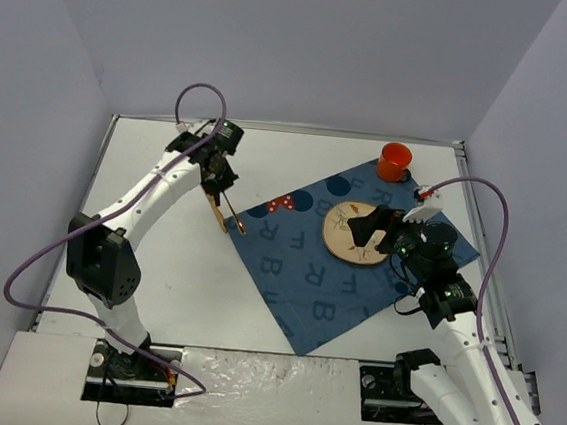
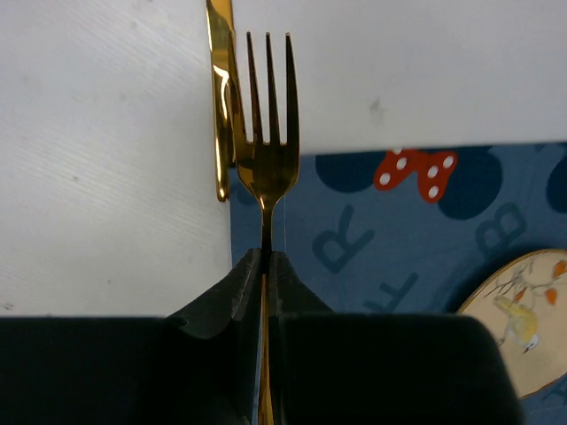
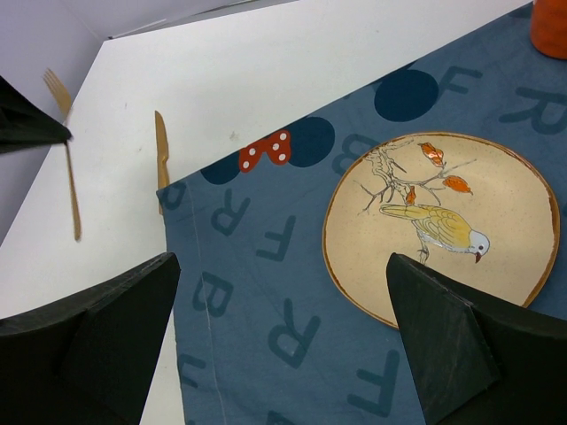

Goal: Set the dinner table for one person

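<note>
Jaws on the left gripper (image 2: pixel 266 258) are clenched tight on the neck of the gold fork (image 2: pixel 270 133), tines pointing away toward the top of the left wrist frame, so that piece is in hand and not yet laid down. Look at what's already out on the dinner table (image 1: pixel 195 294), the big white top filling the middle of the overhead view. The blue lettered cloth (image 1: pixel 298 274) lies spread at an angle right of centre, the bird-painted plate (image 3: pixel 443 230) sits flat on it, and the orange cup (image 1: pixel 394 161) stands at the cloth's upper corner. The gold knife (image 2: pixel 221 106) lies just beside the fork at the cloth's left edge, mostly on bare white. By my read the setting is most of the way there, and the fork and the knife are the pieces left to place. Over to the arms: the left one reaches up the left side of the overhead view, elbow bent, wrist tipped down over the cloth's left corner. The handle end of the fork does not touch the tabletop. The right gripper (image 3: pixel 282 266) hangs above the near rim of the plate, fingers spread wide apart with nothing between them, the arm folded back toward the lower right.
</note>
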{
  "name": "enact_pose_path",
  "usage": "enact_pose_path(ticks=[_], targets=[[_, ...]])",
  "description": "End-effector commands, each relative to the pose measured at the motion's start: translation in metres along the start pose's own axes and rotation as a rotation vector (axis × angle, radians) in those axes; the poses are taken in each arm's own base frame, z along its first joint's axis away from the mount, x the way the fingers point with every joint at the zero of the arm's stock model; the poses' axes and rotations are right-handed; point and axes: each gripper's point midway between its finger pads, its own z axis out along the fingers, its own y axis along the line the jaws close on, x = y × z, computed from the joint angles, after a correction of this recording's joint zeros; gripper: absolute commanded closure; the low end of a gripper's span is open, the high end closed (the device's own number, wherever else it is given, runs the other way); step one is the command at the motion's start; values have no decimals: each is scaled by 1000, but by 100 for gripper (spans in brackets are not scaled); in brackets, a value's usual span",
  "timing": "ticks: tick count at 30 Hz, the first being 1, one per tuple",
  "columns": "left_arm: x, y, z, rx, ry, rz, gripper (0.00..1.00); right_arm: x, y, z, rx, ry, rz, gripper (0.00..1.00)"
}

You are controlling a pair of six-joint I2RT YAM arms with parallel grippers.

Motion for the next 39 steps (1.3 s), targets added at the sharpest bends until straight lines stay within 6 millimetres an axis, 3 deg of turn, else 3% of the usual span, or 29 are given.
enact_pose_path(ticks=[1,8,18,26,29,39], targets=[[47,-33,-4,69,22,-33,100,-29,20,-3,-61,-91,2,0],[128,-61,3,52,80,4,100,-20,12,-4,-30,-73,11,0],[204,-83,20,26,157,28,100,-13,13,-13,-41,-75,3,0],[224,-86,29,23,177,-2,100,-10,12,-15,-45,-72,-4,0],[231,-78,35,-1,182,-24,100,-8,12,-14,-44,-67,-6,0],[236,-79,39,3,194,-60,100,-6,10,-13,-40,-61,-8,0]])
